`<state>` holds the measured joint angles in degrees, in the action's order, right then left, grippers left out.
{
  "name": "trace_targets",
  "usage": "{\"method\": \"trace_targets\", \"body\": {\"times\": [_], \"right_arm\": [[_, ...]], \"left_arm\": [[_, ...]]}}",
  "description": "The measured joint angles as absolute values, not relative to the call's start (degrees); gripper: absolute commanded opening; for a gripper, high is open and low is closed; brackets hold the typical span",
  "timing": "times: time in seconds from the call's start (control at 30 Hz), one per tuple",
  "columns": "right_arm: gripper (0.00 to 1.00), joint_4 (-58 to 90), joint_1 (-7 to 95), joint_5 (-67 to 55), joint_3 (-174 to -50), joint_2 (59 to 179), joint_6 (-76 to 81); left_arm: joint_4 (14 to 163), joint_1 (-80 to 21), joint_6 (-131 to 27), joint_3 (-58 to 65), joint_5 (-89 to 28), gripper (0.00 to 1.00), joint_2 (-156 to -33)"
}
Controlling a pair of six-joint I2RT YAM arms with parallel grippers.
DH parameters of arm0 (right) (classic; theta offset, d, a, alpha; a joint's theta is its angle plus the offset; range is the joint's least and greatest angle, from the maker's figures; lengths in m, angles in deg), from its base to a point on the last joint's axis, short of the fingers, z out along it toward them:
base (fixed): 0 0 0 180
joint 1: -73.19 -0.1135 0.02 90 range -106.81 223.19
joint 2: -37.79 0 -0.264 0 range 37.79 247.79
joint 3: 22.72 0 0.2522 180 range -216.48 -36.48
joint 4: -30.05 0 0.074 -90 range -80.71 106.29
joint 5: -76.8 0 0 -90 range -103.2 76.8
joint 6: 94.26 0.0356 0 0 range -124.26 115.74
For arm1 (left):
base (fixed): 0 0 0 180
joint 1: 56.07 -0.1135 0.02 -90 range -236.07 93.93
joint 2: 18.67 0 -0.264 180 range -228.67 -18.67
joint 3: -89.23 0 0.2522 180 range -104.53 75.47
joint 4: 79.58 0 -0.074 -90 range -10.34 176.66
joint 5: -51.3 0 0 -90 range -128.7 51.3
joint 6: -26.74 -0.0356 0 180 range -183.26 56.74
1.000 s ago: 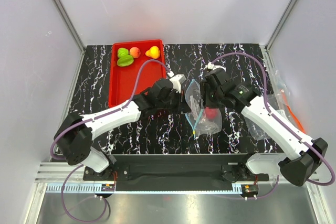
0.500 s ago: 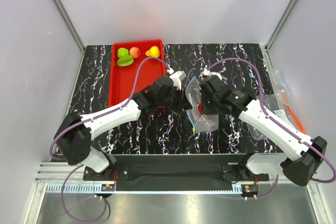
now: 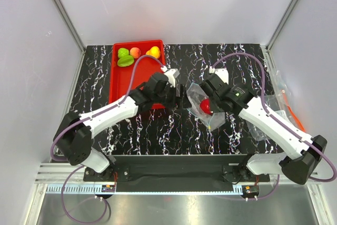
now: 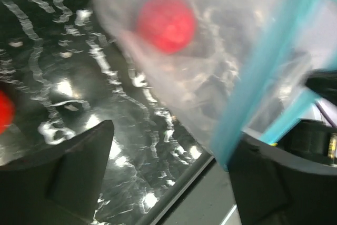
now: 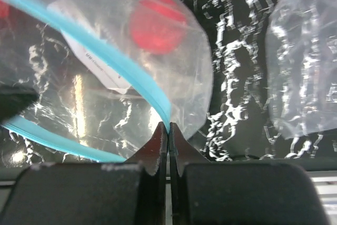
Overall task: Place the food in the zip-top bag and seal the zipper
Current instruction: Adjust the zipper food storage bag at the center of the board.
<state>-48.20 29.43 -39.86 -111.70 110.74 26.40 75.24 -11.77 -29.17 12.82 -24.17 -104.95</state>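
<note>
The zip-top bag (image 3: 201, 100) hangs crinkled in the middle of the table with the red apple (image 3: 206, 107) inside it. My right gripper (image 5: 168, 128) is shut on the bag's light-blue zipper (image 5: 113, 67), pinching the strip at its fingertips; the apple (image 5: 156, 25) shows through the plastic beyond. My left gripper (image 4: 174, 175) stands open just left of the bag with nothing between its fingers; the zipper (image 4: 263, 72) ends close to its right finger (image 4: 274, 188). The yellow pear (image 3: 153, 52), the peach (image 3: 135, 52) and two green pieces (image 3: 125, 58) lie in the red tray (image 3: 134, 80).
The red tray sits at the back left, right behind my left gripper (image 3: 180, 97). Other clear plastic (image 3: 276, 106) with an orange-red strip lies at the table's right edge, beside my right arm. White walls close in the table on three sides.
My left gripper has let go of the bag, opened and drawn back toward the tray. My right gripper has shut on the zipper edge and shifted the bag with the apple slightly back and right.
</note>
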Motion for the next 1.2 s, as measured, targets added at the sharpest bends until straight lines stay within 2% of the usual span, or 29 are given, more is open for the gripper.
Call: {"method": "trace_targets", "body": {"times": [0.17, 0.33, 0.47, 0.63, 0.77, 0.83, 0.97, 1.2], "right_arm": [[0.00, -50.43, 29.43, -42.98, -115.46, 110.74, 25.55], [0.00, -48.90, 29.40, -43.31, -116.66, 110.46, 25.37], [0.00, -44.75, 29.32, -41.78, -116.66, 110.57, 25.37], [0.00, -40.05, 29.25, -40.12, -116.66, 110.81, 25.31], [0.00, -37.75, 29.30, -40.12, -116.66, 111.16, 24.10], [0.00, -37.49, 29.45, -40.31, -116.59, 111.20, 22.70], [0.00, -37.60, 31.13, -40.71, -116.59, 112.14, 19.51], [0.00, -36.27, 34.28, -40.45, -116.59, 118.63, 15.89]], "left_arm": [[69.89, -18.68, -31.97, 11.46, -23.97, 0.99, -103.33], [69.47, -29.56, -33.10, 8.91, -21.83, 0.99, -100.86], [71.11, -34.48, -32.19, 8.14, -17.59, 0.99, -101.17], [73.82, -38.55, -29.61, 4.60, -13.02, 0.99, -107.88], [77.47, -41.10, -27.29, 3.51, -4.94, 0.99, -113.12], [76.99, -41.06, -27.55, 2.24, -2.34, 0.99, -114.83], [76.25, -35.88, -29.50, 0.08, -4.41, 0.99, -114.87], [79.48, -27.44, -28.78, 3.22, -3.10, 0.99, -112.01]]}}
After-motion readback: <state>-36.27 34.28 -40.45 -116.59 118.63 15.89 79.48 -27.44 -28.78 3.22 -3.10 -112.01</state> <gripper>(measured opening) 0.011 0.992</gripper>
